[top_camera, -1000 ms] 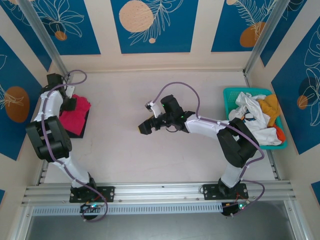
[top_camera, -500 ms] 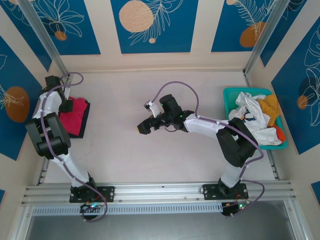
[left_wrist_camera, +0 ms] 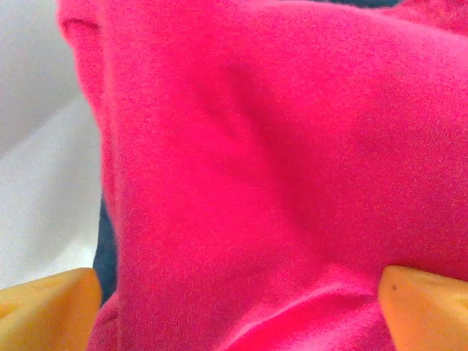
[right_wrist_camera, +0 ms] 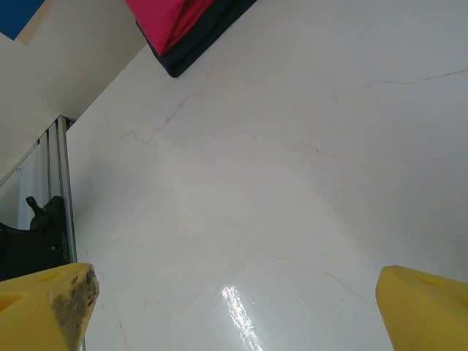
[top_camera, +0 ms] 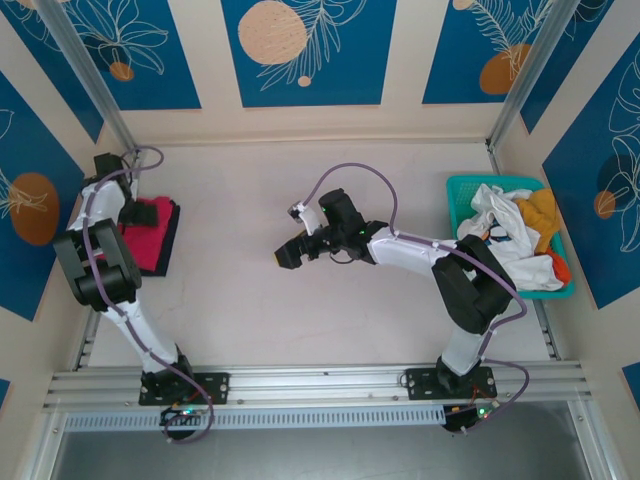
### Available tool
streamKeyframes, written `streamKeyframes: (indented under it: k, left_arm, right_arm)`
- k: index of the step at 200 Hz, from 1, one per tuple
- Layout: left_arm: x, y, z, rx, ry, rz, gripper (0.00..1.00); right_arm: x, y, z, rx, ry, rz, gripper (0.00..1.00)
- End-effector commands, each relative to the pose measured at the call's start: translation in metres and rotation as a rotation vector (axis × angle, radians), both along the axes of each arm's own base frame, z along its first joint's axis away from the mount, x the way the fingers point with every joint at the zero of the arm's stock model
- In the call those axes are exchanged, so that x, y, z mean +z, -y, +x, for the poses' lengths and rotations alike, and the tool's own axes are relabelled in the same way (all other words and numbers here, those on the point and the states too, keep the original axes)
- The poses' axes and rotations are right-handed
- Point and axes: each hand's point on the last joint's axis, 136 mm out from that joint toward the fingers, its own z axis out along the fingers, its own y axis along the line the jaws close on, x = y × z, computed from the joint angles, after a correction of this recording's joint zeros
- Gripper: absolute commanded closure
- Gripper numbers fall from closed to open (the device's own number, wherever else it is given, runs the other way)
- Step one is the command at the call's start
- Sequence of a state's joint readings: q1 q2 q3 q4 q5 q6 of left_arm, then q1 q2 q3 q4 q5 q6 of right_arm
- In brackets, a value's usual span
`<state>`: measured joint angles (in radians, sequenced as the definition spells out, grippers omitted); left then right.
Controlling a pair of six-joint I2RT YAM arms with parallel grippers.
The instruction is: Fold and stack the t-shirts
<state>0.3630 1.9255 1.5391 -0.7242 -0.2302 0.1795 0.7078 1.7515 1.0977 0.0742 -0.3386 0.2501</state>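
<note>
Pink shirt (top_camera: pixel 150 238) lies on the navy one (right_wrist_camera: pixel 210 34) far left, left claw (left_wrist_camera: pixel 234 311) spread over it. Right claw (right_wrist_camera: pixel 234 311) is spread above the table (top_camera: pixel 300 320). Basket shirts (top_camera: pixel 505 235) look limp and light, so I'd pinch a raised fold.

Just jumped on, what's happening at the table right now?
The left gripper, fingers open, is right over the folded pink shirt, which lies on a navy shirt at far left. The right gripper hovers open and empty over the table. A white shirt and an orange shirt sit crumpled in the teal basket at right.
</note>
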Motion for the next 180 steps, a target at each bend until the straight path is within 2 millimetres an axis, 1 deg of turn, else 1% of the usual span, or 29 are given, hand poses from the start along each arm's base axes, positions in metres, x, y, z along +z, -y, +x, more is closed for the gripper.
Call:
streamKeyframes:
  k: [1, 15, 29, 40, 48, 55, 65, 97, 122, 153, 180]
  left_arm:
    - [0.034, -0.012, -0.004, 0.121, 0.060, 0.029, 0.00]
    - [0.053, -0.011, -0.001, 0.155, 0.127, 0.034, 0.00]
    - [0.071, 0.000, 0.004, 0.154, 0.199, 0.026, 0.00]
    - [0.077, 0.011, 0.008, 0.141, 0.232, 0.006, 0.00]
    - [0.075, 0.020, 0.012, 0.130, 0.249, -0.036, 0.00]
    - [0.071, 0.028, 0.016, 0.125, 0.263, -0.086, 0.00]
    - [0.061, 0.030, 0.019, 0.141, 0.261, -0.117, 0.00]
    - [0.022, 0.026, 0.023, 0.167, 0.183, -0.151, 0.00]
    - [-0.005, 0.017, 0.023, 0.200, 0.142, -0.180, 0.00]
    - [-0.021, 0.001, 0.018, 0.267, 0.147, -0.187, 0.00]
    - [-0.038, 0.001, 0.016, 0.293, 0.134, -0.240, 0.00]
  right_arm:
    - [-0.002, 0.000, -0.002, -0.005, -0.002, -0.005, 0.02]
    - [-0.004, 0.000, -0.003, -0.007, -0.005, -0.010, 0.02]
    - [-0.005, 0.000, -0.002, -0.009, -0.008, -0.009, 0.02]
    - [-0.006, -0.001, -0.001, -0.009, -0.011, -0.007, 0.02]
    - [-0.006, -0.003, -0.001, -0.007, -0.014, -0.004, 0.02]
    - [-0.005, -0.004, -0.001, -0.006, -0.015, -0.001, 0.02]
    - [-0.003, -0.005, -0.001, -0.002, -0.018, 0.004, 0.02]
    - [-0.003, -0.002, -0.004, -0.004, -0.013, -0.006, 0.02]
    - [-0.007, 0.003, -0.006, -0.013, -0.013, -0.020, 0.02]
    - [-0.008, 0.005, -0.005, -0.021, -0.017, -0.024, 0.03]
    - [-0.009, 0.002, -0.005, -0.017, -0.028, -0.021, 0.03]
